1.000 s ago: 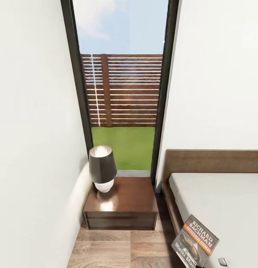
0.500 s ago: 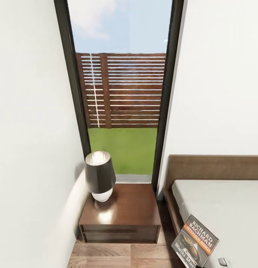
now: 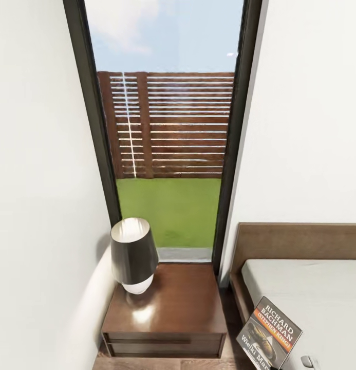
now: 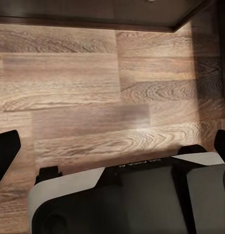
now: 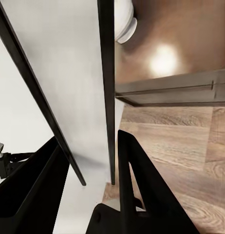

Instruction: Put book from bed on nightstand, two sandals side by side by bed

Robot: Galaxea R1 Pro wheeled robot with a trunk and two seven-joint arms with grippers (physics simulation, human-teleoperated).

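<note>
The book [image 3: 270, 334], with an orange band and "Richard Bachman" lettering, hangs tilted at the head view's lower right, over the bed's near corner. My right gripper [image 5: 88, 139] is shut on the book [image 5: 68, 73], whose pale face runs edge-on between the black fingers. A small grey part of that gripper [image 3: 307, 362] shows beside the book. The dark-brown nightstand [image 3: 183, 308] with one drawer stands left of the bed [image 3: 311, 293], ahead of me. My left gripper [image 4: 112, 146] is open over the wood floor, fingers wide apart, holding nothing. The sandals are out of view.
A dark-shaded lamp [image 3: 132, 257] takes up the nightstand's left rear part. A white wall [image 3: 39, 205] closes in on the left. A tall black-framed window [image 3: 167, 128] stands behind the nightstand. My own base [image 4: 127, 200] is seen over the plank floor [image 4: 93, 87].
The whole head view has shifted: nightstand, lamp and bed sit lower and larger, so the camera moved closer. The book keeps its place in the picture, carried along.
</note>
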